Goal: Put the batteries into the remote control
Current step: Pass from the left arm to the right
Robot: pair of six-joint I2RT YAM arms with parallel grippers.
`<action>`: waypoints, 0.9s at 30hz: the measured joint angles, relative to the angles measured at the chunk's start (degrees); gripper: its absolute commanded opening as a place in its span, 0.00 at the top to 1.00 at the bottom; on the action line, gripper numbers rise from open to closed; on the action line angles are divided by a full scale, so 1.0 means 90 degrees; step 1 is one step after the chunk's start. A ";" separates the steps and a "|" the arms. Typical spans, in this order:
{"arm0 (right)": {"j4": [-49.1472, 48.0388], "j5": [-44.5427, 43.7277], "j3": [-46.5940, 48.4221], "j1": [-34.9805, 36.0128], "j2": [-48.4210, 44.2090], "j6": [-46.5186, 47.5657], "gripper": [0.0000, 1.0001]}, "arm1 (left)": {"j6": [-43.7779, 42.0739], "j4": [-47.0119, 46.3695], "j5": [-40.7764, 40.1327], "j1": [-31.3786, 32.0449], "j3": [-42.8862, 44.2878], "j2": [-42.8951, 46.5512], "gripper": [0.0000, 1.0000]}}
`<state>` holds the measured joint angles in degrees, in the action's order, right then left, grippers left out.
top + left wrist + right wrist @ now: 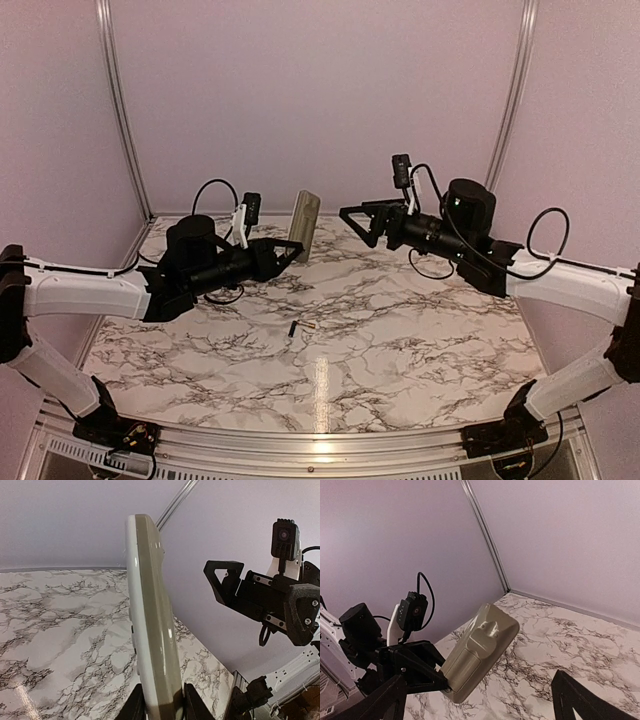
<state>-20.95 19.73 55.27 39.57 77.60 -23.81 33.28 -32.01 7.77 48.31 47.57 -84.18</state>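
Note:
My left gripper (pixel 292 250) is shut on the lower end of the remote control (pixel 304 225) and holds it upright above the back of the table. In the left wrist view the remote control (pixel 150 630) stands edge-on between the black fingers (pixel 131 707), white face to the left. Its grey-tan back (pixel 480 650) faces the right wrist camera and shows a rectangular battery panel. My right gripper (pixel 356 225) hangs open a short way right of the remote, touching nothing. The batteries (pixel 299 327) lie as tiny dark cylinders on the marble table, mid-front.
The marble table (pixel 400 330) is walled by pale lilac panels with aluminium corner posts (pixel 120 110). Both arm bases sit at the near edge. Black cables loop behind each wrist. The right gripper (pixel 235 587) looms at the right of the left wrist view.

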 measured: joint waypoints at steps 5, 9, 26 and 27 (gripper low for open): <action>0.0211 0.0495 -0.0046 -0.0044 -0.0624 0.0787 0.01 | -0.0002 -0.0357 0.1268 0.0000 -0.0097 0.0138 0.98; 0.0391 0.1445 0.0034 -0.0044 -0.0578 0.1005 0.01 | 0.0189 -0.0814 0.2246 0.0000 -0.0177 0.0136 0.98; -0.0585 0.3388 -0.0070 -0.0041 -0.0202 -0.0525 0.22 | 0.0804 -0.2084 0.3869 0.0010 -0.0413 0.0046 1.00; -0.0617 0.3410 -0.0073 -0.0041 -0.0160 -0.0614 0.23 | 0.0814 -0.2098 0.3886 0.0015 -0.0413 0.0019 1.00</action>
<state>-26.50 50.41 54.61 39.20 76.16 -29.34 40.60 -50.89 42.74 48.45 43.86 -84.01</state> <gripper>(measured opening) 0.794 0.239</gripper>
